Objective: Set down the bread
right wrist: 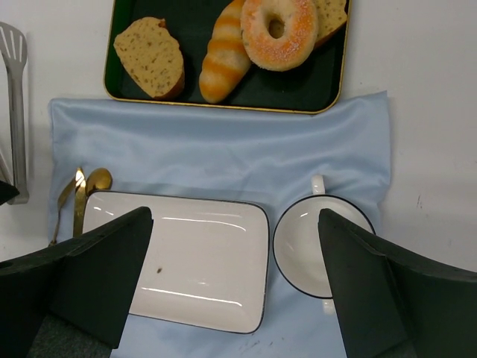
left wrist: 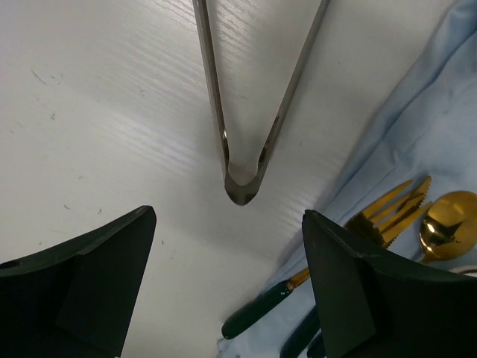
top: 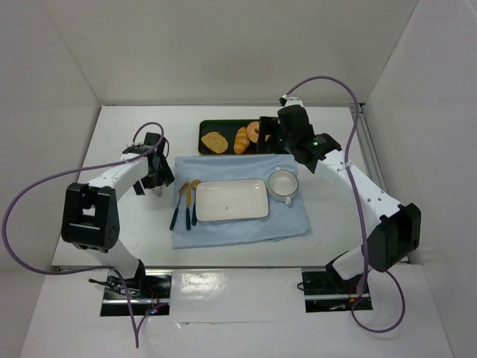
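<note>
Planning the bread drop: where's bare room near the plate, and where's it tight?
Free: the plate, bare between cutlery and cup; the cloth strip between tray and plate. Crowded: the tray, with bread, roll and toast packed together; tongs lie just off the cloth.

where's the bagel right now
In the right wrist view, the bagel lies at the right end of the dark tray, beside the striped roll and overlapping a toast slice.

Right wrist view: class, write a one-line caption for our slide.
Open right pincer above white plate and cup; ring-shaped bread lies in the dark tray beside a roll and toast.
</note>
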{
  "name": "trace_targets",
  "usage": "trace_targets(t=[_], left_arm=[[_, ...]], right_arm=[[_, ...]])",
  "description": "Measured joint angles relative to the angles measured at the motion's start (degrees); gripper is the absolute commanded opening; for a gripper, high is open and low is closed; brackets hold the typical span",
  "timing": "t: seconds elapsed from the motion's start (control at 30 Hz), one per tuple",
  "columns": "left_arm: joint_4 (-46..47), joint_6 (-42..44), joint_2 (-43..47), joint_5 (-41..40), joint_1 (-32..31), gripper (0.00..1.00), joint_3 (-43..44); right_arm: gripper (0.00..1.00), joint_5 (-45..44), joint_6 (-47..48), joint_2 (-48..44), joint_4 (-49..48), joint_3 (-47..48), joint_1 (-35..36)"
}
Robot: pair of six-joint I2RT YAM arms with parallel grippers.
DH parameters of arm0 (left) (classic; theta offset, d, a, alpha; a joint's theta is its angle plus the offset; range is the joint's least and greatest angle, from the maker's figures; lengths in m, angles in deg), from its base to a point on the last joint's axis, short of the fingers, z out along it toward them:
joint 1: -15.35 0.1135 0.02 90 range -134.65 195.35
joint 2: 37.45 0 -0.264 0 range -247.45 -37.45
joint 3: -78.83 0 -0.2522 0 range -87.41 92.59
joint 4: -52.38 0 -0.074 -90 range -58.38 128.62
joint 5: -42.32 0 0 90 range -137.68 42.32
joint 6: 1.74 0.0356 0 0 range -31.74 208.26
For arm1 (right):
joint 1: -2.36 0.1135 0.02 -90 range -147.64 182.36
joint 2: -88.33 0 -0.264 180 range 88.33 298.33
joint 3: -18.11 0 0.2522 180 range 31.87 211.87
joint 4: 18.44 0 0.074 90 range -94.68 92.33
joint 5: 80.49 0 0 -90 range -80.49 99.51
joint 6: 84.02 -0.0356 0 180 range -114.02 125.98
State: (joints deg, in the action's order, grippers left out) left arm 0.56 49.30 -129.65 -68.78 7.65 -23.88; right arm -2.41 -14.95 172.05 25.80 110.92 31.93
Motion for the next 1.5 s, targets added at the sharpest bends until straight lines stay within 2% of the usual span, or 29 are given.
trace_targets(t=[0.33, 1.03, 1.23, 1.33, 1.5], left_arm=[[4.07, 2.12, -8.94, 2.21, 3.04, 0.93, 0.15], [8.28, 3.8, -20.37, 7.3, 7.26, 0.92, 13.6], [8.72, 5.66, -22.12, 7.69, 9.25, 0.85, 15.98], [8.81, 6.29, -22.8, 7.93, 9.92, 0.71, 17.0], [9.35, 7.58, -23.17, 8.37, 10.27, 0.56, 17.49]], right_arm=[[0.99, 3.76, 0.87, -2.32, -0.13, 0.0, -3.19], [0.99, 5.77, 2.29, -3.02, -0.24, 0.0, -6.14], [0.99, 6.25, 2.43, -3.02, -0.2, 0.02, -6.58], [0.99, 6.36, 2.43, -3.02, -0.2, 0.02, -6.64], [0.99, 6.4, 2.4, -3.02, -0.2, 0.02, -6.69]])
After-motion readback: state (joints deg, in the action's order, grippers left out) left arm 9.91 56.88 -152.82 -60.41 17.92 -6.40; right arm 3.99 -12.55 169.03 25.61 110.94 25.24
